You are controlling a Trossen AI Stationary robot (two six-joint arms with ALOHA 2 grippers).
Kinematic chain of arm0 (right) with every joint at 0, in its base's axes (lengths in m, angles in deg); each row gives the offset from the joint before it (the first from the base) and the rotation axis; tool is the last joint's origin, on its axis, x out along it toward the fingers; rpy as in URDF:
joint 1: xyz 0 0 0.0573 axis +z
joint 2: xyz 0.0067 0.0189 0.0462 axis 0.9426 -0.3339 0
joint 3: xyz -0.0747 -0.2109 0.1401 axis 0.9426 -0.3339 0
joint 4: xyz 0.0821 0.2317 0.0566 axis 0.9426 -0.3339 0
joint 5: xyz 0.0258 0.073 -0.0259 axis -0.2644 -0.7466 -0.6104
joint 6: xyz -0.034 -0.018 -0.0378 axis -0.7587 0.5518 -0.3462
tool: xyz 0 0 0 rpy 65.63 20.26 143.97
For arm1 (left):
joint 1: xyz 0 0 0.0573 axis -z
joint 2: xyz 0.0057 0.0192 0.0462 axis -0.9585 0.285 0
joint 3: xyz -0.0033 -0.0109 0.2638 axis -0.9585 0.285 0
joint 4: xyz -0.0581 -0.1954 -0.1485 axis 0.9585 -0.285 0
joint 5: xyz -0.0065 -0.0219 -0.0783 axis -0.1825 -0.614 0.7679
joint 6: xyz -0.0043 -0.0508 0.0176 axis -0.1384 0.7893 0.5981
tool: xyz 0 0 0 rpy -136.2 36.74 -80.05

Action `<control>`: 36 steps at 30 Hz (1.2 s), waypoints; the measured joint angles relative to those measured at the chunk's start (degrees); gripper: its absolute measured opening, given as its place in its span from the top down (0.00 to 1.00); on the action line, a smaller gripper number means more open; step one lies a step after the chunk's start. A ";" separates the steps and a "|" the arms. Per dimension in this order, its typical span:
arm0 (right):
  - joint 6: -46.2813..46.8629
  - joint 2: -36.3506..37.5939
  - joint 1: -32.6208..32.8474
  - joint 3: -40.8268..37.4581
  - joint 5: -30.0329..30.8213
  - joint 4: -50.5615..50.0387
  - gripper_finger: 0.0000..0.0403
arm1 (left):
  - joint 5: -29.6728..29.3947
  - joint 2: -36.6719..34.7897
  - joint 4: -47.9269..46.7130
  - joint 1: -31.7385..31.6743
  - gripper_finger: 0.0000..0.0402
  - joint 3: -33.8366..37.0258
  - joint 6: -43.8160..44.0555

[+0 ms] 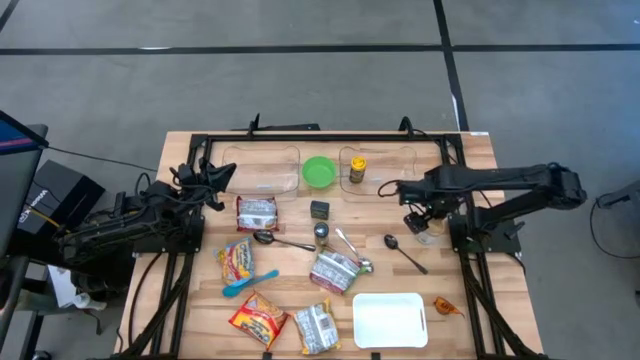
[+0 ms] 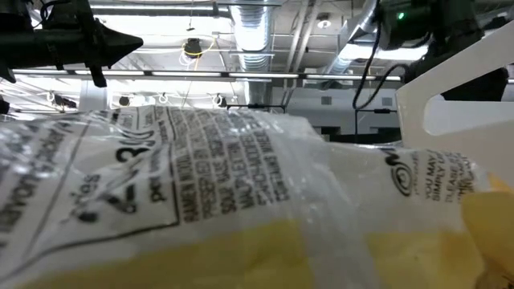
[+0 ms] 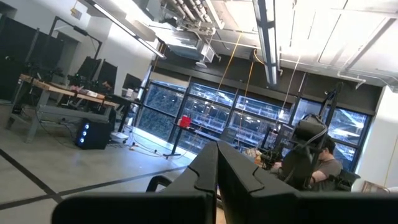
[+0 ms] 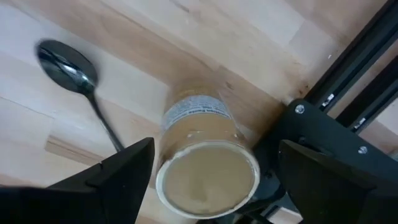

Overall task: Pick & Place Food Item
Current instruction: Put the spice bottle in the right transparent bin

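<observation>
The right gripper (image 4: 205,180) is hanging directly over a small clear-plastic jar of tan spread with a white label (image 4: 202,158), jaws released and spread wide, one finger standing on each side of the jar without touching it. Taking the jar as landmark: it is sitting on the light wooden desk (image 1: 480,150) near the desk's right edge, a black metal frame rail (image 4: 348,81) is running just beside it, and a dark metal spoon (image 4: 68,65) is lying nearby on the side toward the desk's centre.

The white rectangular tray (image 1: 390,320) is sitting well apart from the jar, toward the front edge, with nothing on it. Probable drop-off, but the task sentence names none.

The left gripper (image 1: 215,175) is waiting far across the desk from the jar, jaws clenched on nothing.

Progress, as judged: early. Approach over the jar looks done; closing, lifting, carrying and placing are all left.
</observation>
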 joint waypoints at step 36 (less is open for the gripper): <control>-14.89 -16.47 -2.27 0.00 -10.08 0.66 0.20 | -0.01 0.00 0.00 -0.01 1.00 -0.02 0.01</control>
